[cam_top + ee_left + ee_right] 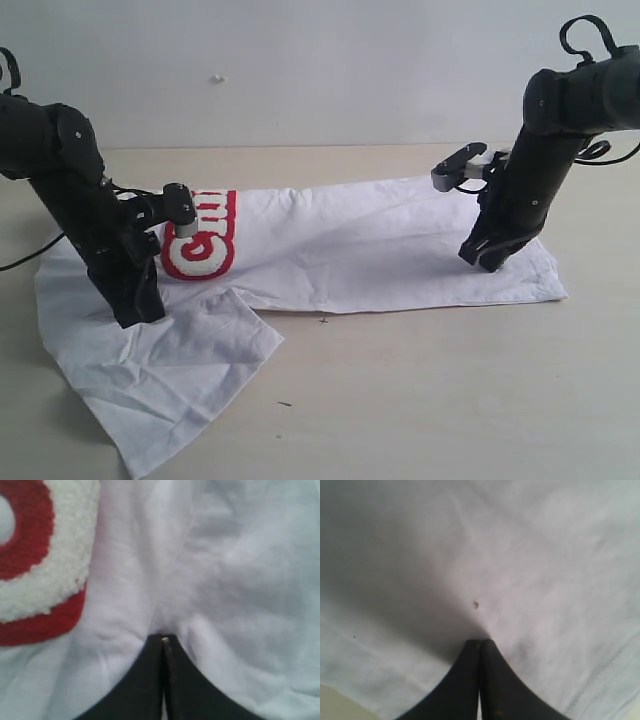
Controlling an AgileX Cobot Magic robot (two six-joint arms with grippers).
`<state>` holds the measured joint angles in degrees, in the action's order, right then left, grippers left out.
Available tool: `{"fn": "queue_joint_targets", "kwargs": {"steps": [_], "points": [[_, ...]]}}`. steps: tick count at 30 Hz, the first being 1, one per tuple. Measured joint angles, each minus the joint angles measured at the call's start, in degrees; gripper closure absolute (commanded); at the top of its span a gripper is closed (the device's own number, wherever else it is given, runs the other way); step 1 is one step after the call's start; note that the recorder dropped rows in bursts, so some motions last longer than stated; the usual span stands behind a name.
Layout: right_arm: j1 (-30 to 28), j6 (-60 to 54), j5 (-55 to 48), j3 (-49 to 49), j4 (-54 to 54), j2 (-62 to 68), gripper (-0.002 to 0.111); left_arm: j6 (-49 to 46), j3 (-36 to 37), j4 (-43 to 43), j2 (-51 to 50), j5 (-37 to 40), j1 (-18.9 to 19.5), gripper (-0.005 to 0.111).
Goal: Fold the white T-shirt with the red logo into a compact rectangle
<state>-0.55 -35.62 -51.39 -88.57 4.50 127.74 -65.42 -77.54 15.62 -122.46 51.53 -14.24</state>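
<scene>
Progress looks partial. The wrinkled white cotton T-shirt [380,250] lies on the pale beige table [450,380] as a long band running from left to right, so one lengthwise fold seems made. It is far from a compact rectangle: at the left end a broad flap of cloth spreads toward the camera, and the band is much longer than it is deep.

The fuzzy red logo patch with puffy white letters [200,245] faces up near the left end, only part of it showing, just beside the left hand [140,308].

That hand is closed, its tips buried in the fabric. In the left wrist view the cloth puckers toward the shut tips, so it appears to pinch a thin layer of shirt.

The right hand [485,258] is also closed. It is planted near the far right end, close to the front edge, and the cloth draws in around its tips in the same way.

Left to do, by my judgement: bring in the loose flap, then fold the long band across its length, probably more than once.
</scene>
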Motion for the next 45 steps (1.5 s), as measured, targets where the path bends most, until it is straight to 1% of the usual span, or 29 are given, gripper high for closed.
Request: {"fn": "queue_joint_targets", "kwargs": {"steps": [3, 8, 12, 14, 16, 17, 18, 20, 22, 23, 25, 27, 31, 36, 41, 45], "points": [[0.0, -3.9, 2.0, 3.1, 0.3, -1.3, 0.108, 1.3, 0.4, -0.7, 0.2, 1.1, -0.1, 0.107], [0.0, -5.0, 7.2, 8.0, 1.0, -3.0, 0.108, 2.0, 2.5, -3.2, 1.1, 2.1, -0.1, 0.107], [0.0, -5.0, 9.1, 10.4, 1.6, -3.6, 0.108, 2.8, 4.7, -4.5, 2.4, 1.2, -0.2, 0.107], [0.0, -5.1, 9.2, 11.4, 2.7, -4.1, 0.108, 5.8, 5.4, -5.8, 3.7, -0.4, -0.3, 0.107], [0.0, -5.1, 8.5, 12.1, 3.9, -4.8, 0.108, 10.3, 6.5, -9.0, 5.4, -3.9, -0.1, 0.107], [0.0, -5.1, 7.5, 13.3, 4.1, -5.6, 0.108, 14.1, 6.7, -10.6, 7.2, -7.3, 0.6, 0.107], [0.0, -5.1, 7.2, 14.0, 4.2, -6.1, 0.108, 15.7, 6.7, -10.9, 8.4, -9.0, 0.9, 0.107], [0.0, -5.3, 4.0, 16.8, 5.8, -8.5, 0.108, 23.9, 6.7, -11.4, 12.9, -16.3, 2.1, 0.107], [0.0, -6.0, -0.3, 19.0, 7.1, -10.3, 0.108, 29.1, 6.7, -10.8, 15.3, -19.8, 2.8, 0.107], [0.0, -6.0, -1.3, 19.6, 7.4, -10.7, 0.108, 29.5, 6.7, -10.3, 15.7, -20.1, 3.0, 0.107], [0.0, -6.1, -2.9, 20.8, 7.4, -11.6, 0.108, 29.3, 6.7, -9.4, 15.8, -19.5, 3.3, 0.107], [0.0, -6.1, -3.0, 21.3, 7.4, -13.6, 0.108, 27.7, 6.8, -8.7, 14.7, -17.3, 3.3, 0.107], [0.0, -6.1, 2.0, 21.3, 7.4, -16.6, 0.108, 27.1, 6.9, -7.8, 13.6, -17.8, 3.3, 0.107], [0.0, -6.1, 13.2, 21.3, 9.1, -17.7, 0.108, 25.1, 6.9, -3.4, 13.5, -22.9, 3.3, 0.107], [0.0, -6.2, 17.0, 21.3, 10.3, -14.6, 0.108, 17.1, 6.9, 3.3, 10.3, -25.7, 3.3, 0.107], [0.0, -6.2, 19.2, 21.3, 10.4, -11.7, 0.108, 13.6, 6.6, 4.6, 5.5, -26.5, 3.3, 0.107]]}}
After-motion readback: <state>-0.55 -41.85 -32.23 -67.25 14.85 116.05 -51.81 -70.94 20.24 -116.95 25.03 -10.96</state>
